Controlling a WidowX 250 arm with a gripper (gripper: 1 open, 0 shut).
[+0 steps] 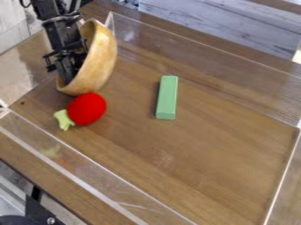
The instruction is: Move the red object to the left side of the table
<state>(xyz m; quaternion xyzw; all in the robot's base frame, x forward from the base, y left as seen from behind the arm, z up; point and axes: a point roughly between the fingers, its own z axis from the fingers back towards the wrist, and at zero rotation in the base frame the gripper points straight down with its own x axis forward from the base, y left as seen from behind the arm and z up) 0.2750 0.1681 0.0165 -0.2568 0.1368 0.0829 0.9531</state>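
My fingers are in the wrong thing, with the fruit right beside it.
My gripper (pixel 62 63) has its fingers down inside the wooden bowl (pixel 97 54), which stands tipped on its edge. The red toy fruit (pixel 87 107) lies free on the table (pixel 200 158) just in front of the bowl; I cannot tell if they touch. If the bowl slips or I move carelessly, I judge it could drop onto the round fruit and send it rolling.

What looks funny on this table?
The wooden bowl at the back left is tipped up on its edge instead of sitting flat; the gripper's fingers are inside it. Nothing else looks odd.
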